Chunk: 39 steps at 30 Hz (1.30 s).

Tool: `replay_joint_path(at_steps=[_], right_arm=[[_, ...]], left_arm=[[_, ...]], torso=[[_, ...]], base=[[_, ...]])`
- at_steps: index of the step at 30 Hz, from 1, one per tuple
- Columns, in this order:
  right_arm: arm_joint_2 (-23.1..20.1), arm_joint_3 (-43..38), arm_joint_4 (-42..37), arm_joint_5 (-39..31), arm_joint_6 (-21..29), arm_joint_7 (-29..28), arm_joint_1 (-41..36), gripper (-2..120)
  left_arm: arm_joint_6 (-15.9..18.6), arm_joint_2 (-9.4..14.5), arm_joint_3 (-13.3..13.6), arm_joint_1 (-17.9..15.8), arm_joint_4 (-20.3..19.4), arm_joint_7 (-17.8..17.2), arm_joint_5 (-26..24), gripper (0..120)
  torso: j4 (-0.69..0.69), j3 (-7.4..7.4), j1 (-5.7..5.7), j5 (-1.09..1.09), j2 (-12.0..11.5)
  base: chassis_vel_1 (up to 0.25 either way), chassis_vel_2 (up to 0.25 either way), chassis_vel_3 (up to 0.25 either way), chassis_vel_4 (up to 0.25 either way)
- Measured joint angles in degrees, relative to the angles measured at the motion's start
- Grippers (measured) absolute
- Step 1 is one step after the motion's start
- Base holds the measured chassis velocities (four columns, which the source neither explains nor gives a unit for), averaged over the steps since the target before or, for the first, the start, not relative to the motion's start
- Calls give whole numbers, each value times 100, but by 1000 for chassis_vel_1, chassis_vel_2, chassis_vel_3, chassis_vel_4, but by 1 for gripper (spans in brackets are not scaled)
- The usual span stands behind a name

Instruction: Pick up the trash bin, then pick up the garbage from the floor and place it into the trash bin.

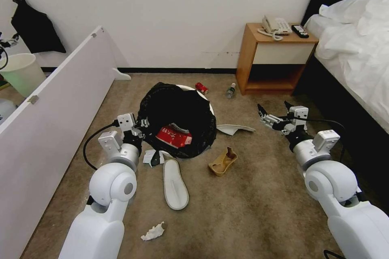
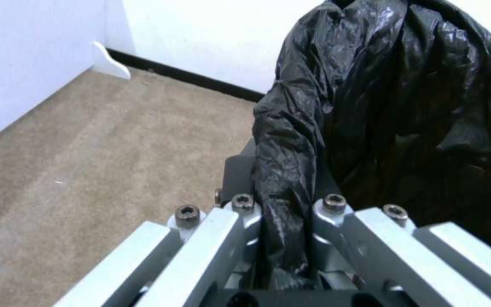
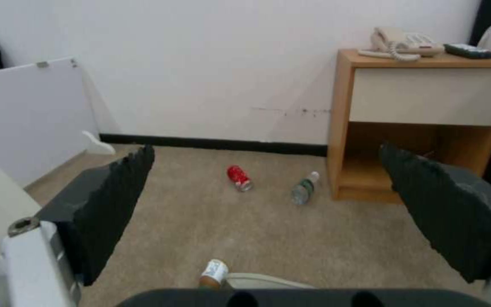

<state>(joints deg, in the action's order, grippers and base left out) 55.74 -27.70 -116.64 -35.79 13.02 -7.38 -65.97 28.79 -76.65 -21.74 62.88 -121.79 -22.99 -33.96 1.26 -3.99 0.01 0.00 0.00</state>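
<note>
Nearest on the carpet lies a crumpled white tissue [image 1: 153, 231], on the near left beside the left arm. A little farther, a white slipper [image 1: 175, 183] lies with its long axis running near to far, and to its right a brown cardboard cup holder sits.

Beyond these the left pincer [image 1: 139, 126] is clamped on the black bag [image 2: 291, 170] draped over the left rim of the trash bin [image 1: 178, 119]; the left wrist view shows the plastic pinched between its fingers. The bin tilts toward the robot, mouth open, with a red snack packet [image 1: 173, 136] inside. A second white slipper [image 1: 235, 129] lies just right of the bin.

The right pincer [image 1: 276, 113] hangs free on the right, above the carpet, jaws spread wide and holding nothing. It points toward the far wall. Ahead of it and somewhat to its left lie a red can [image 3: 238, 177] and a small bottle [image 3: 304, 190], near each other and just left of the nightstand [image 1: 275, 58]. The bottle's long axis runs roughly near to far, neck away. The right arm is plainly the nearer one for the bottle; the can lies about midway between the arms. Only carpet lies directly below that pincer.
</note>
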Motion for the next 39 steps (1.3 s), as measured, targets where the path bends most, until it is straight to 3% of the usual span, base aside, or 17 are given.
replay_joint_path(at_steps=[17,24,28,39], right_arm=[[43,25,93,96,-81,67,49,100],[49,25,118,120,-115,96,59,100],[50,26,141,133,-133,116,60,100],[50,28,205,137,-147,121,88,100]], left_arm=[[-8,-30,33,-52,29,-17,-35,4],[-162,-41,42,-87,105,-24,50,4],[-184,-61,65,-95,110,-21,51,4],[-184,-77,72,-111,142,-14,65,4]], torso=[[-2,0,0,0,0],[-3,0,0,0,0],[3,0,0,1,0],[-1,0,0,0,0]], base=[[70,74,72,76],[68,70,71,78],[0,0,0,0],[0,0,0,0]])
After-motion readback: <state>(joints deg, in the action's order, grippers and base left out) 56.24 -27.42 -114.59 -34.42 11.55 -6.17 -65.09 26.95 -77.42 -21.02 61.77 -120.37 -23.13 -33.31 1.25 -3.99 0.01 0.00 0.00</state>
